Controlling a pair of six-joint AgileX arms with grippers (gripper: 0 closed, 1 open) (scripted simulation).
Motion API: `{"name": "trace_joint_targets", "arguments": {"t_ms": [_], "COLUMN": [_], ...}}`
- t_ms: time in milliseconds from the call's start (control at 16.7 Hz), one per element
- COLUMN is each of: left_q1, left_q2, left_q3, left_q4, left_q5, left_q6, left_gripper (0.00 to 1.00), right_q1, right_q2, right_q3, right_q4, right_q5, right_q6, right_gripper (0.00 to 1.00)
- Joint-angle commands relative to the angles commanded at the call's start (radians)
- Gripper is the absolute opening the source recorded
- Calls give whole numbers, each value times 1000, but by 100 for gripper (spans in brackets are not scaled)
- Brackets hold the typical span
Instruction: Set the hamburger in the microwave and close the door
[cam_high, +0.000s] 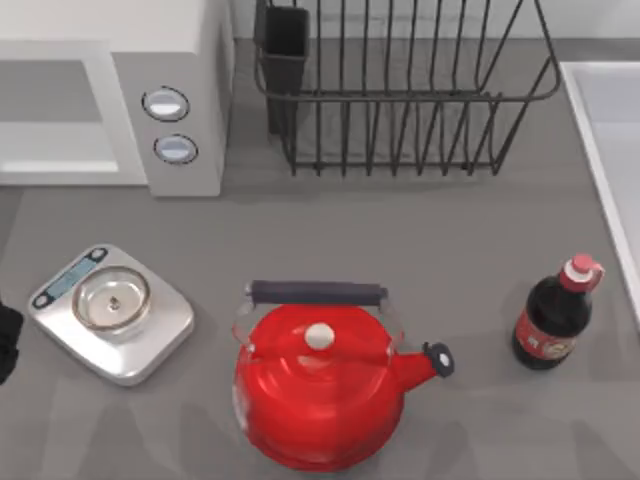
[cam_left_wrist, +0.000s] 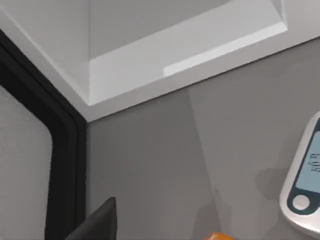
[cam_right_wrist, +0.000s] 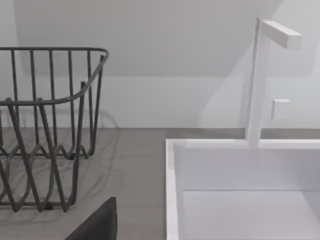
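The white microwave (cam_high: 170, 40) stands at the back left of the table, and its pale grey inside (cam_left_wrist: 175, 45) is open to the front. The door (cam_left_wrist: 25, 170) is swung open; its dark-edged frame and grey speckled window face me in the left wrist view. A sliver of the orange hamburger (cam_left_wrist: 217, 236) sits at the edge of that view, close under my left gripper (cam_high: 6, 340). That gripper is at the table's left edge, in front of the microwave and left of the scale. Whether it holds the hamburger I cannot tell. My right gripper (cam_right_wrist: 100, 222) is parked near the sink.
A silver kitchen scale (cam_high: 110, 310) with a round glass lid on it lies front left. A red kettle (cam_high: 315, 385) stands front centre and a dark bottle (cam_high: 553, 320) to its right. A wire dish rack (cam_high: 400, 90) is at the back, a white sink (cam_high: 605, 130) on the right.
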Motion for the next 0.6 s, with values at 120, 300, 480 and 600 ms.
{"name": "trace_joint_targets", "arguments": {"t_ms": [120,300,480,600], "left_q1": [21,55,88,108], "left_q2": [164,422,673,828], "left_q3": [109,278,442,543], "left_q4": [-93,-238,-378,-464], "left_q5": [0,0,0,1], "left_q6": [134,342,545,669], "left_gripper": [100,100,100,100], "right_q1": [0,0,0,0], "right_q2": [0,0,0,0], "right_q3": [0,0,0,0], "right_q4": [0,0,0,0], "right_q5": [0,0,0,0], "right_q6": [0,0,0,0], "right_gripper": [100,100,100,100]}}
